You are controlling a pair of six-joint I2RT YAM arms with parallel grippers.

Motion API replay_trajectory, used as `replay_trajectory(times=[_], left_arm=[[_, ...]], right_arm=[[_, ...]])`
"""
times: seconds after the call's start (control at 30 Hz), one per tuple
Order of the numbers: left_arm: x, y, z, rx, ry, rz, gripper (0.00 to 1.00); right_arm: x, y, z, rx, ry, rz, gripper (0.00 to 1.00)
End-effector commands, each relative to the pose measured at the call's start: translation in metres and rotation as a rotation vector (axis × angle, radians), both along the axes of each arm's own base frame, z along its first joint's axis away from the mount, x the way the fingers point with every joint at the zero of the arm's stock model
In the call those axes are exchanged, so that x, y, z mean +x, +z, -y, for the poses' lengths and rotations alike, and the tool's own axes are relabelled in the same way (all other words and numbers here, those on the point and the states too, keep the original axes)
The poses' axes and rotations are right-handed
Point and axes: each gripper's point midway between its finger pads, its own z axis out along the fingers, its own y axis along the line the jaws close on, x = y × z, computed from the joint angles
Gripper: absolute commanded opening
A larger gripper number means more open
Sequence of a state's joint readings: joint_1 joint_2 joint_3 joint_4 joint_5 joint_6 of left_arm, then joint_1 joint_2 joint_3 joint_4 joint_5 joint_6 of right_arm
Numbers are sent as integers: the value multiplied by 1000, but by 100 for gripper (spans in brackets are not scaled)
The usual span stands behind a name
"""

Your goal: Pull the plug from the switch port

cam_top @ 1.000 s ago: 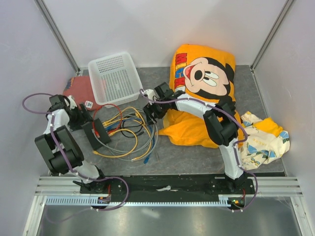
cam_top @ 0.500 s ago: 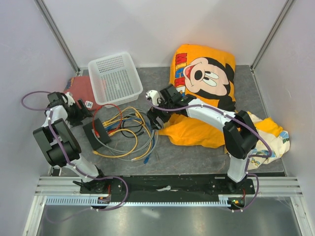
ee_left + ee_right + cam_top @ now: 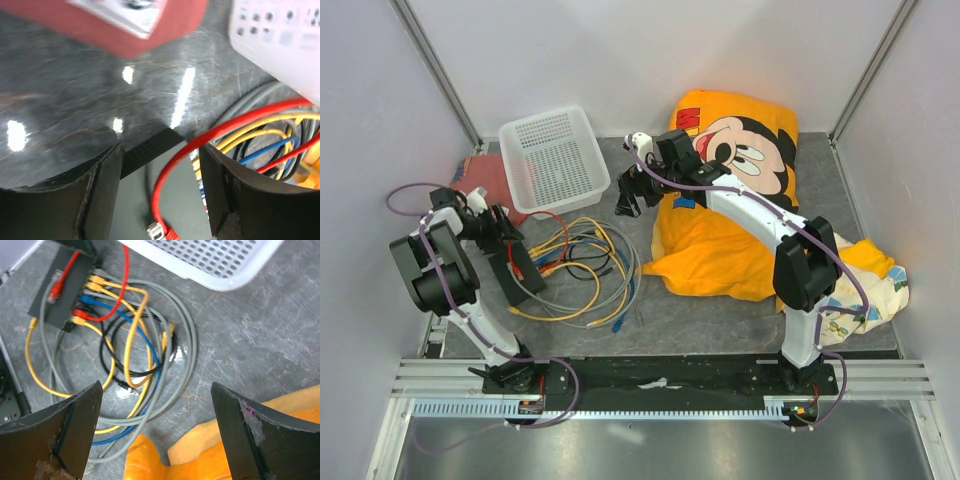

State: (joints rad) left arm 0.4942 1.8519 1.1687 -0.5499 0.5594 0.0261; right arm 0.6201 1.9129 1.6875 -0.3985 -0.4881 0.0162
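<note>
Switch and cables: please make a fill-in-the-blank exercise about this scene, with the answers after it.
The switch is ___ in colour. The basket is ___ in colour. The right claw is ___. In the left wrist view, a ___ cable runs between the fingers of the left claw.
Missing words: black; white; open; red.

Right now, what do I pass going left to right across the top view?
Red pad → white mesh basket → right gripper → orange Mickey Mouse cloth → pale patterned cloth.
</note>
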Motion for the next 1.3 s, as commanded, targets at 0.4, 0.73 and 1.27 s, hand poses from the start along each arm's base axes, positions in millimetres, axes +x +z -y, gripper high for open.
replay_trajectory(times=[0.4,0.73,1.27], left_arm=[[-26,28,130,64,-458,129,67],[-57,136,85,205,-346,375,84],[-81,53,23,216,-178,23,79]], right_arm=[[16,-11,9,-13,-80,-6,98],[32,-22,-8,-8,-58,-18,95],[-28,-76,-119,30,165,-131,95]])
